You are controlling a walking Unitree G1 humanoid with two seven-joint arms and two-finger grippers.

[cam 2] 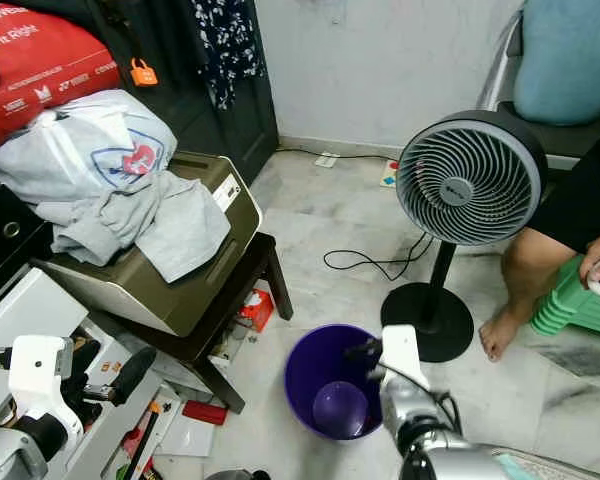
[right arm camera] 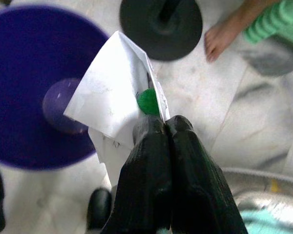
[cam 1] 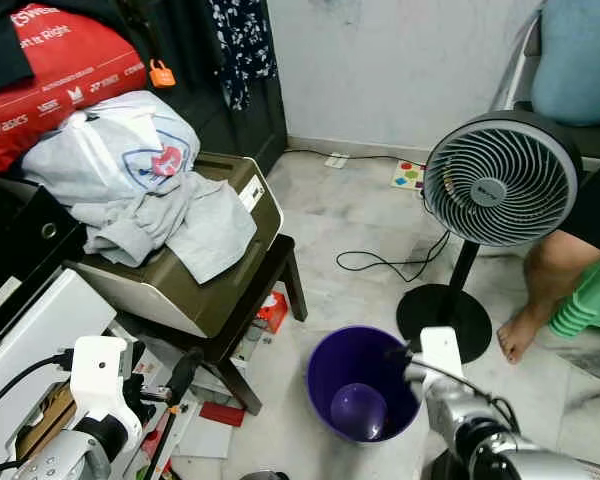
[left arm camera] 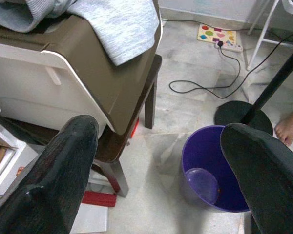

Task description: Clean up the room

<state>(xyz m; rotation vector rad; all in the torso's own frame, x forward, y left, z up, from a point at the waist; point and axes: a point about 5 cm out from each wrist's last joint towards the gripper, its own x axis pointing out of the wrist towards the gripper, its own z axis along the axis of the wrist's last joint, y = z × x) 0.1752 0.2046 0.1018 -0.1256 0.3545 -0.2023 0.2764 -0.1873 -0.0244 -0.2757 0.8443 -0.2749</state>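
We see the right gripper (right arm camera: 167, 127) with its fingers closed on a white paper scrap (right arm camera: 115, 100) — held just above the rim of the purple bin (cam 1: 364, 382) on the floor. The left gripper (left arm camera: 161, 161) fingers stand spread apart — nothing between them.

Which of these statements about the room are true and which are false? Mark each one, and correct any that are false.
1. The right gripper is shut on a paper. True.
2. The bin is red. False: it is purple.
3. The left gripper is open. True.
4. The fan lies flat on the floor. False: it stands upright.
5. Grey clothes lie on the box. True.
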